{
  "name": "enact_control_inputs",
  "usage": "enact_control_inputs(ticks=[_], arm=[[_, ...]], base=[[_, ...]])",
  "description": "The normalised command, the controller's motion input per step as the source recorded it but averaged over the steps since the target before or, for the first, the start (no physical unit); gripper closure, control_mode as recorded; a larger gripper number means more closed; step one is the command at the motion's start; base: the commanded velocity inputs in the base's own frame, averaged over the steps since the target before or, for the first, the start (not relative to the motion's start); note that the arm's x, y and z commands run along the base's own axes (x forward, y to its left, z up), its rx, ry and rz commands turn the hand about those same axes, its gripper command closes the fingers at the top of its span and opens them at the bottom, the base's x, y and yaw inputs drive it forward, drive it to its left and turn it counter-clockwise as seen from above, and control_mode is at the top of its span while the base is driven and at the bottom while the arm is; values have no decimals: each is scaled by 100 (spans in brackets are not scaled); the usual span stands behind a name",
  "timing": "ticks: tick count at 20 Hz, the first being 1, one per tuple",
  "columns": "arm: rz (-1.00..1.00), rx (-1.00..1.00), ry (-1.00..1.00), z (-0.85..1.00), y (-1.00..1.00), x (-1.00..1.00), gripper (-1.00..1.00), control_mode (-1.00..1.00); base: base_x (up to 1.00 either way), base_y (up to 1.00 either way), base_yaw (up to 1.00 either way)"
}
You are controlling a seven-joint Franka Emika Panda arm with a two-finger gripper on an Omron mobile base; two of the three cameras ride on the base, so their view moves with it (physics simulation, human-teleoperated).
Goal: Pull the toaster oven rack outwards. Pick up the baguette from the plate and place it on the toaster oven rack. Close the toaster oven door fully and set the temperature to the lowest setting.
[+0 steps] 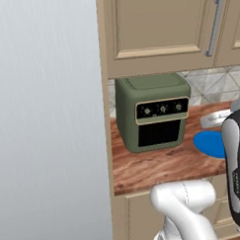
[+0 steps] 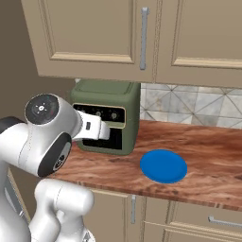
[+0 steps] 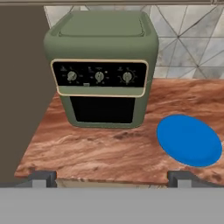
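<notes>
Fingers point(image 3: 112, 178) spread wide and empty, we hover before the table point(image 3: 100, 148), facing the oven point(image 3: 103, 65) with its door point(image 3: 103, 110) shut. No baguette shows on the plate point(image 3: 189, 140); misjudging our reach could nudge the oven backward.

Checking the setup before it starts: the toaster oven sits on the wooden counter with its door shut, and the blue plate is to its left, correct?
Not quite. The blue plate lies to the right of the toaster oven, as the hand view shows. The rest holds: the oven sits on the wooden counter with its door shut.
</notes>
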Motion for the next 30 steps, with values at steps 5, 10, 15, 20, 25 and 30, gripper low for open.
enact_control_inputs(ticks=[5,10,15,20,25,30], arm=[[0,0,-6,47,27,16,-100,-100],[0,0,-9,32,25,16,-100,-100],[0,2,-12,7,21,10,-100,-100],[0,1,-10,0,15,14,-100,-100],[0,2,-10,0,11,23,-100,-100],[0,0,-3,-14,12,39,-100,-100]], base=[[0,0,0],[0,0,0],[0,0,0],[0,0,0],[0,0,0],[0,0,0]])
